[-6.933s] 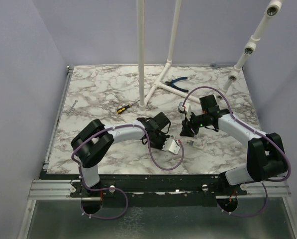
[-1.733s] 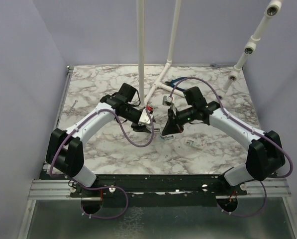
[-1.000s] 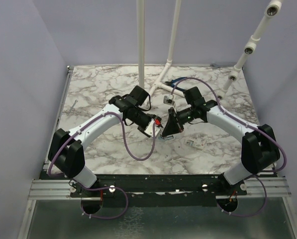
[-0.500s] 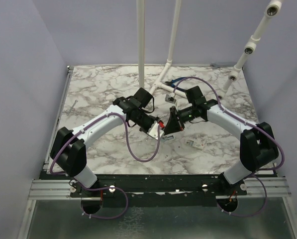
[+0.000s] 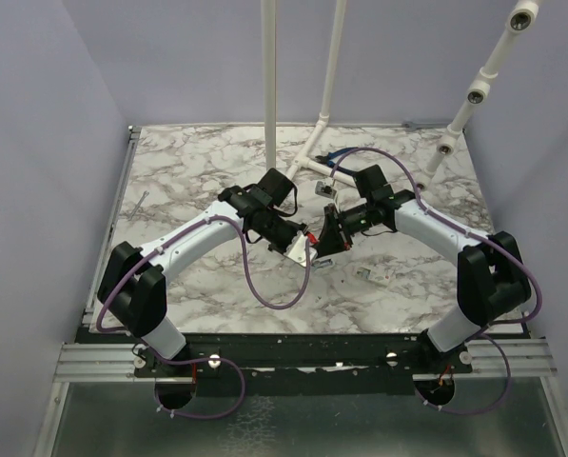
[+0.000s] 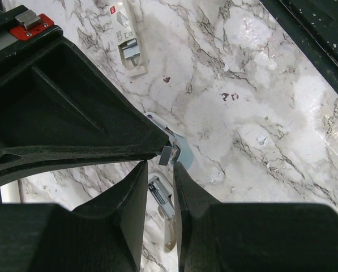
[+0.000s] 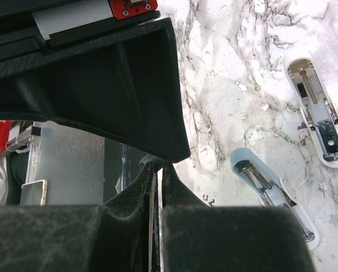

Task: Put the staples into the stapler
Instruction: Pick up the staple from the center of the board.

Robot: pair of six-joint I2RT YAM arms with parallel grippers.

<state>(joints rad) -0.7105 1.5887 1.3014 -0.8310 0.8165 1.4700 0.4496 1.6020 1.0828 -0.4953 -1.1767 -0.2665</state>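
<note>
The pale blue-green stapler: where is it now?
In the right wrist view the stapler lies open on the marble table, lower right, beside a white stapler.

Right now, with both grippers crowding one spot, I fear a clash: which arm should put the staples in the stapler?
Right, probably. The right gripper is shut on what looks like a staple strip, well above the open stapler. The left gripper stands open, gripping nothing.

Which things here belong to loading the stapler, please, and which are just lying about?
In the job:
pale blue stapler, lying open
staple strip, pinched in the right end effector
left end effector, beside it

Lying about:
white stapler, also open
blue-handled pliers
</note>
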